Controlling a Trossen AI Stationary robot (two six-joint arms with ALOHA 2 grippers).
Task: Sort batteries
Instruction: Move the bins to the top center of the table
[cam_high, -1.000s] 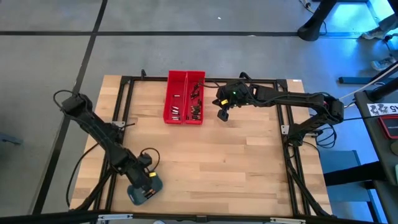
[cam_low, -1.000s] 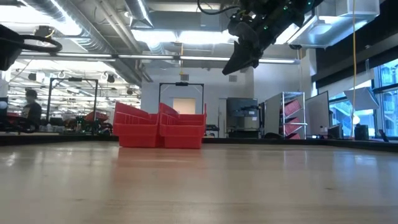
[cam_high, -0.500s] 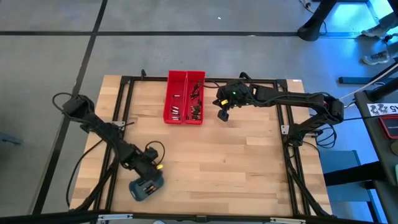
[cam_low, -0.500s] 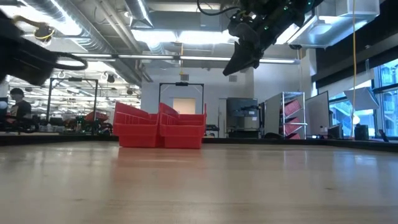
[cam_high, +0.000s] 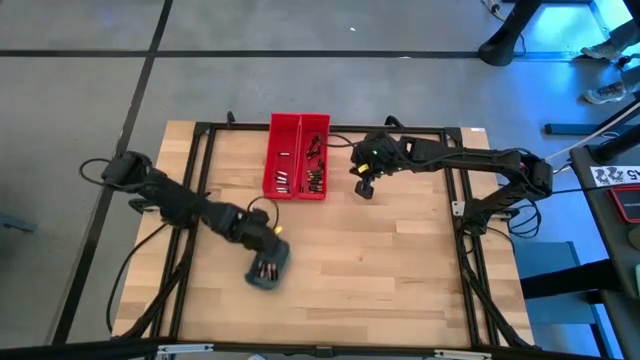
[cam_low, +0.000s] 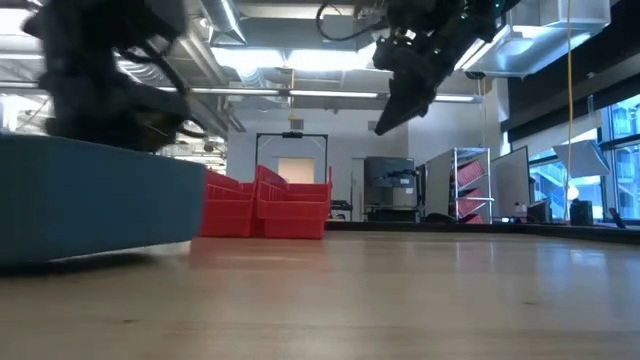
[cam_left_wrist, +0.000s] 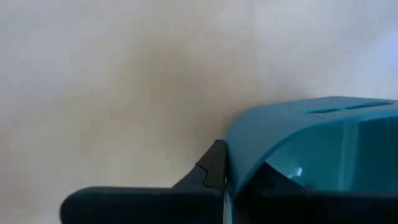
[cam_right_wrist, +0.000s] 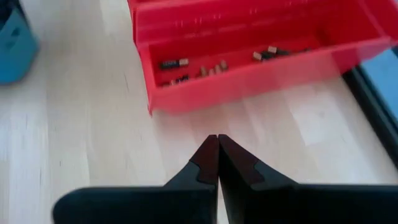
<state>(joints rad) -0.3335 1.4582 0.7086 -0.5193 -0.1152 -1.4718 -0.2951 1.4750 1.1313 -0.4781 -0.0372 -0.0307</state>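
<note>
The batteries (cam_high: 314, 180) are tiny, and most of them lie in two long red trays (cam_high: 297, 157) at the far side of the desk (cam_high: 390, 260). The trays sit side by side and touch each other. A few batteries lie in the left tray and more lie in the right one. In the right wrist view you can see small dark and coppery batteries scattered on the floor of the nearer tray. More batteries sit in the small blue tray (cam_high: 267, 268), which is on the left half of the desk, well apart from the red trays.

The left gripper (cam_high: 262, 243) is at the blue tray. Its fingers are squeezed on the rim of the tray: in the left wrist view one dark finger (cam_left_wrist: 214, 165) presses on the outside of the blue wall. In the low view the blue tray looks big and close on the left side, with the dark arm above it.

The right gripper (cam_high: 365, 189) hangs in the air just to the right of the red trays. Its fingers are pressed together and hold nothing. It points down at the bare wood in front of the trays.

A black metal frame (cam_high: 196, 170) runs around the desk.
</note>
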